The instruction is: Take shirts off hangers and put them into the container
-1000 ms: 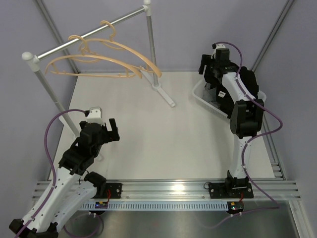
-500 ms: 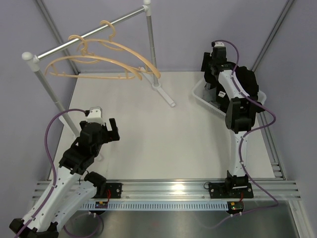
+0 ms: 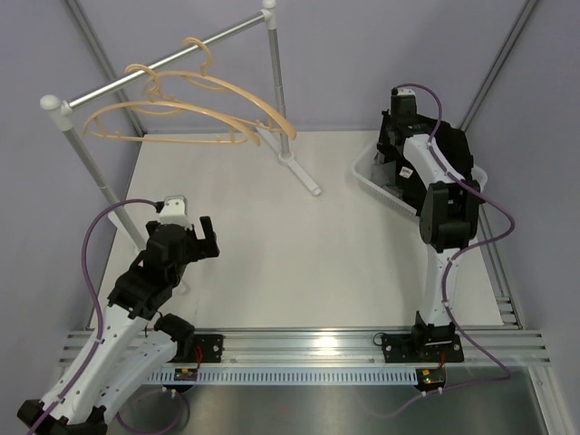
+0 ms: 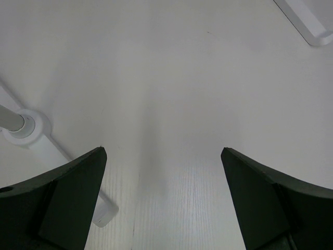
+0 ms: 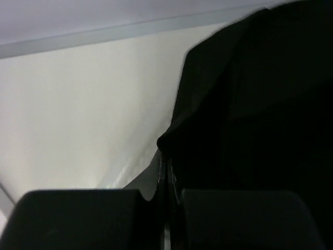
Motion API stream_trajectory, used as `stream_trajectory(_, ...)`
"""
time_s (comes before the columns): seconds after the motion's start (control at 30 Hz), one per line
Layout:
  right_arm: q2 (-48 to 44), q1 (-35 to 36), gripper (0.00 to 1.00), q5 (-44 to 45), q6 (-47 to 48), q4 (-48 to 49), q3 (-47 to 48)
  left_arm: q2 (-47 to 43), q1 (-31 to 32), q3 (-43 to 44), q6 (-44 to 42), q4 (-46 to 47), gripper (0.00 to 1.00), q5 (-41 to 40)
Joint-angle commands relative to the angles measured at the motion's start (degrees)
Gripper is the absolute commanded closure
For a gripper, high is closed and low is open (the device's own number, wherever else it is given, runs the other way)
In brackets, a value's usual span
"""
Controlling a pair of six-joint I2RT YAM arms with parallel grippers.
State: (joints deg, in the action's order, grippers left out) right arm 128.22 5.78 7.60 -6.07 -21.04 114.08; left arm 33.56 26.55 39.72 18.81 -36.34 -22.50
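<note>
Shows the right tool (image 5: 165,174) newly snapped shut at the black shirt (image 5: 250,104) lying in the container (image 3: 362,172), left tool (image 4: 162,153) gaping idle over the desk (image 4: 171,62), hangers (image 3: 195,109) bare, so likely tidying the last cloth, task nearly finished.

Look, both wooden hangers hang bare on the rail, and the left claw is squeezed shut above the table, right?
Not quite. The left claw is wide open, not squeezed shut; the left wrist view shows its two fingers far apart above the table. Both hangers do hang bare on the rail.
</note>
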Motion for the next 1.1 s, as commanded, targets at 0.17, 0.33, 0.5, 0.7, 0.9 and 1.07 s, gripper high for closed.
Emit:
stream_trajectory(0.17, -29.2, 0.8, 1.0, 2.9, -5.0, 5.7, -25.5, -0.9, -0.4, 0.2, -1.1, 2.2, 0.01, 1.5)
stream_trajectory(0.33, -33.2, 0.8, 1.0, 2.8, -9.9, 5.5, -35.4, -1.3, -0.4, 0.3, -1.2, 2.2, 0.01, 1.8)
stream_trajectory(0.5, -33.1, 0.3, 1.0, 4.8, -15.8, 8.4, -44.6, -1.6, -0.4, 0.2, -1.2, 2.2, 0.01, 2.1)
stream_trajectory(0.7, -35.0, -4.2, 1.0, 0.5, -21.4, 11.0, -48.0, -2.0, -0.4, 0.1, -1.1, 2.2, 0.01, 1.9)
stream_trajectory(0.9, -42.1, -4.7, 1.0, -3.1, -13.5, 11.3, -43.7, -1.8, -0.4, 0.1, -1.2, 2.2, 0.01, 1.6)
stream_trajectory(1.07, -48.8, -4.8, 1.0, -5.0, -10.4, 13.3, -39.9, -1.7, -0.4, 0.1, -1.1, 2.2, 0.01, 1.2)
